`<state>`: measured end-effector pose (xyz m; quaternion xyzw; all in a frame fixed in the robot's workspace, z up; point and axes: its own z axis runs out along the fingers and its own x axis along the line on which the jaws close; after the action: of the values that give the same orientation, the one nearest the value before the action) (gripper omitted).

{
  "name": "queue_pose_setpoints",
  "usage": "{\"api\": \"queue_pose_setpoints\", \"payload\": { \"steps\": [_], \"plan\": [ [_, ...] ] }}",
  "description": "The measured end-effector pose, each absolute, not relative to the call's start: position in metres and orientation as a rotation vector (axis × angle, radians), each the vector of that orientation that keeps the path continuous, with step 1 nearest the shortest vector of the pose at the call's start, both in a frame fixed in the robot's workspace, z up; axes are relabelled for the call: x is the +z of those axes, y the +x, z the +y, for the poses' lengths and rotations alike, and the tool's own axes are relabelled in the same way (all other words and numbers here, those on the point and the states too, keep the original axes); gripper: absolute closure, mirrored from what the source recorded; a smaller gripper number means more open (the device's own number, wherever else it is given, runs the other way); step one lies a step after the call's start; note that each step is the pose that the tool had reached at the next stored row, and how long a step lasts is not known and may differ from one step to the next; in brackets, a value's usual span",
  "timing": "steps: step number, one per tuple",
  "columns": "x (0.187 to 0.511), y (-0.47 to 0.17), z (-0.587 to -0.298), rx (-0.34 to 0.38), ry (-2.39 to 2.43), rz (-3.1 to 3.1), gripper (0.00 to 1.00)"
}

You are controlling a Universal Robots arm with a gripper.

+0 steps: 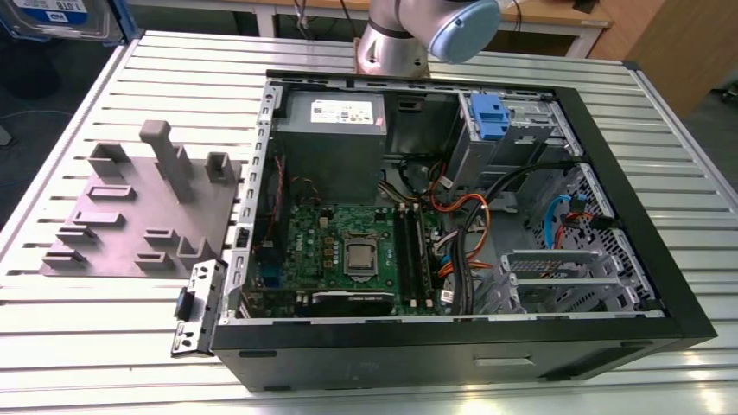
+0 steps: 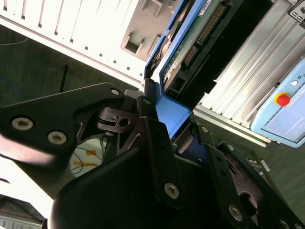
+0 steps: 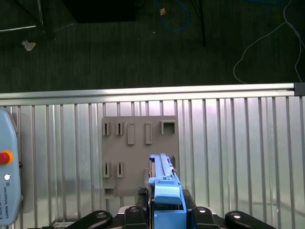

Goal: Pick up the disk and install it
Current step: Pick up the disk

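We judge the disk (image 3: 161,169) stiff, weighty and fragile; our claw (image 3: 165,213) is clamped tight on its blue frame (image 3: 167,195)

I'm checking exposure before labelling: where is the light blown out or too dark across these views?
Second wrist view: the slatted table is washed out white, the end effector gripping the disk a dark mass. First wrist view: the floor is dim, the table evenly lit. Exterior view: even light, the computer case interior readable.
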<state>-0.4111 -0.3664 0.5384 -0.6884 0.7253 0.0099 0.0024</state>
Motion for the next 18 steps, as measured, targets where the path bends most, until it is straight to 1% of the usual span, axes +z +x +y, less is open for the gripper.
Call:
{"api": "queue_pose_setpoints", "payload": {
  "steps": [6,18],
  "plan": [
    [0.537,-0.407,-0.374,0.031,-2.155,2.279,0.63],
    [0.537,-0.388,-0.375,0.031,-2.155,2.279,0.63]
  ]
}}
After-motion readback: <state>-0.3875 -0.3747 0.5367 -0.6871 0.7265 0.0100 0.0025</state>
